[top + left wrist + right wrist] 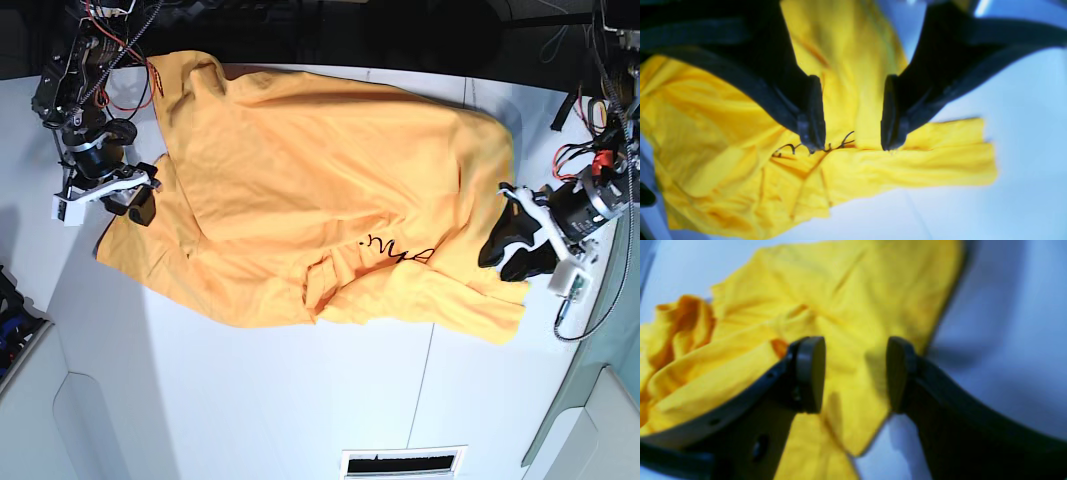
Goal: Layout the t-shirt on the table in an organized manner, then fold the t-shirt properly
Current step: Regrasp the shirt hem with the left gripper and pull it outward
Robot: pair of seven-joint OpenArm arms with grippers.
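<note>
Left gripper [853, 140]: nearest the left wrist lens; jaws parted, nothing between them, tips over the cloth.
Left fingers [813, 113]: dark pads, upright, one either side of a fold line.
T-shirt [330, 210]: spread across the far half of the table, rumpled, one bunched ridge near its middle.
Black line markings [813, 148]: left wrist view shows them as thin curls directly below the left pad; base view [398, 250] places them toward the near hem; the right wrist view does not show them.
Right gripper [855, 373]: jaws apart, released, nothing clamped; cloth lies beneath the gap.
Right wrist view only: a crumpled, darker orange bunch at far left and a pointed corner of the shirt below the pads.
Base view only: both arms at opposite ends of the shirt, right gripper [130, 200] at one edge, left gripper [515, 250] at the other.
Table [300, 400]: white, bare near half, thin seam lines visible.
Contact of tips with cloth: cannot tell.
</note>
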